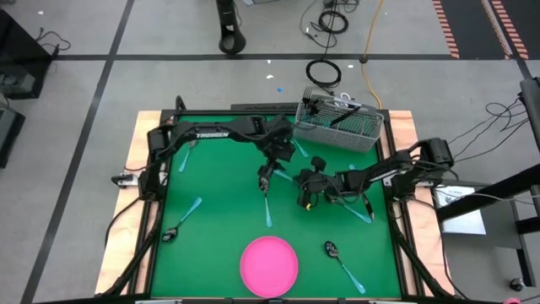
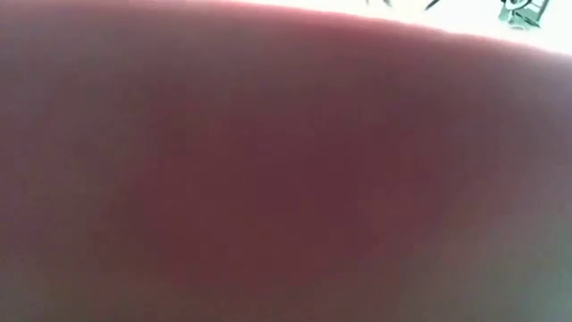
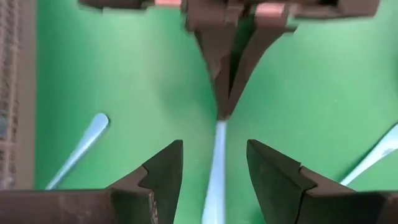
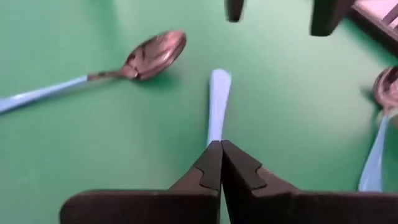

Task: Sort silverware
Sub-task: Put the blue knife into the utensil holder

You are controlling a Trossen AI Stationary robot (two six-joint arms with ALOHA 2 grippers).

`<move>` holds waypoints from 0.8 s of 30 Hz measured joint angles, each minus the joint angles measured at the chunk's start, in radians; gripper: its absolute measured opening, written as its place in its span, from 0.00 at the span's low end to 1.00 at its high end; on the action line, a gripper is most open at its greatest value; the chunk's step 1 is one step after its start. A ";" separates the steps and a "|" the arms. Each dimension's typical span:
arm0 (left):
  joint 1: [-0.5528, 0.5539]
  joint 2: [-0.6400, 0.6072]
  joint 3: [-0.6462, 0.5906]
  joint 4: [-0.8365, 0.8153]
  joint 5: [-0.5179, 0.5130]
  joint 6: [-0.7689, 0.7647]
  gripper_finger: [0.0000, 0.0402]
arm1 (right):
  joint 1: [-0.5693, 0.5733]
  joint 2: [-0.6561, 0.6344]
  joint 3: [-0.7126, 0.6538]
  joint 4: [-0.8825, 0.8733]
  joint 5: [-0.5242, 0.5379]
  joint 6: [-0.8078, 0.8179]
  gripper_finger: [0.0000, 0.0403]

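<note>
step: lift light-blue-handled utensil (image 4: 217, 99) beside grey wire-mesh basket (image 1: 337, 127) | right gripper (image 4: 221, 163) – fingers clamped on handle; rise level | left gripper (image 3: 214, 165) – fingers apart, straddling same handle; keep clear

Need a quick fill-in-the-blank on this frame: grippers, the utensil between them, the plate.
1. The right gripper is ____ on the light-blue handle of a utensil.
2. The left gripper straddles that same handle with its jaws ____.
3. The pink plate holds ____ silverware.
4. The wire-mesh basket sits at the table's far edge, nearer the ____ arm's base.

Missing words: shut; open; no; right
</note>
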 joint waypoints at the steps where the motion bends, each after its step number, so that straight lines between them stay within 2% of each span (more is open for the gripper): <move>1: -0.001 -0.005 0.000 0.005 0.003 0.000 0.45 | -0.003 0.000 0.000 0.010 -0.003 -0.009 0.01; 7: -0.012 0.009 -0.026 0.015 0.018 -0.025 0.45 | -0.007 0.000 0.002 0.026 -0.007 -0.032 0.00; 13: -0.025 0.035 -0.068 0.034 0.018 -0.024 0.45 | -0.009 0.005 0.002 -0.013 -0.024 0.068 0.02; 15: -0.028 0.041 -0.079 0.083 0.018 -0.022 0.45 | -0.009 0.023 0.003 -0.006 -0.055 0.086 0.07; 20: -0.037 0.044 -0.115 0.153 0.013 -0.014 0.45 | -0.006 0.099 0.002 0.065 -0.053 0.124 0.24; 24: -0.033 0.044 -0.117 0.146 -0.004 -0.016 0.45 | -0.009 0.156 0.003 0.100 -0.049 0.145 0.37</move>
